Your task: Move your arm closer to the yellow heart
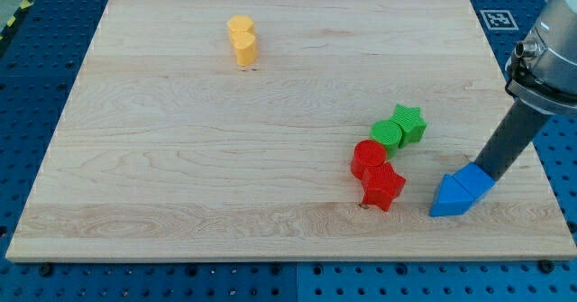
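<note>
The wooden board fills most of the view, a pale plank surface lying on a blue perforated table. At the view's top right corner, just off the board, sits a white square tag printed with a black block pattern; no readable words show on it. The arm's grey body enters from the view's right edge and carries a straight dark rod slanting down to the board; there are no jaws to open or close, only this rod. My tip rests at the view's lower right, touching or just behind the upper right edge of the blue cube. To the view's left of that lie a red star block and a red cylinder, touching each other, with a green cylinder and a green star block just above them. The yellow heart is a small, ribbed, orange-yellow piece with two rounded lobes, standing against a yellow hexagonal block near the view's top, left of centre, well apart from my tip and diagonally across the board from it.
</note>
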Controlling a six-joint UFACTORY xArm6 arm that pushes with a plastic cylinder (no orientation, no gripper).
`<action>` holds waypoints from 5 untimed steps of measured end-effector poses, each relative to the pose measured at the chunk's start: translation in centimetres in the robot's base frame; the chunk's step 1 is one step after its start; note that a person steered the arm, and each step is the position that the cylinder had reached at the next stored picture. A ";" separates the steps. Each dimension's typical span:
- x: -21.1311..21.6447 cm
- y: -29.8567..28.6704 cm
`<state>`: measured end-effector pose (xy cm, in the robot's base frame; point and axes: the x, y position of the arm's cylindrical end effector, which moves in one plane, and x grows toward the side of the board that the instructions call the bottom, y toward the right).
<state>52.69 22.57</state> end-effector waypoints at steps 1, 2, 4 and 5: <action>-3.6 0.3; -6.8 0.3; -13.1 -7.1; -15.7 -13.8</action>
<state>37.00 8.75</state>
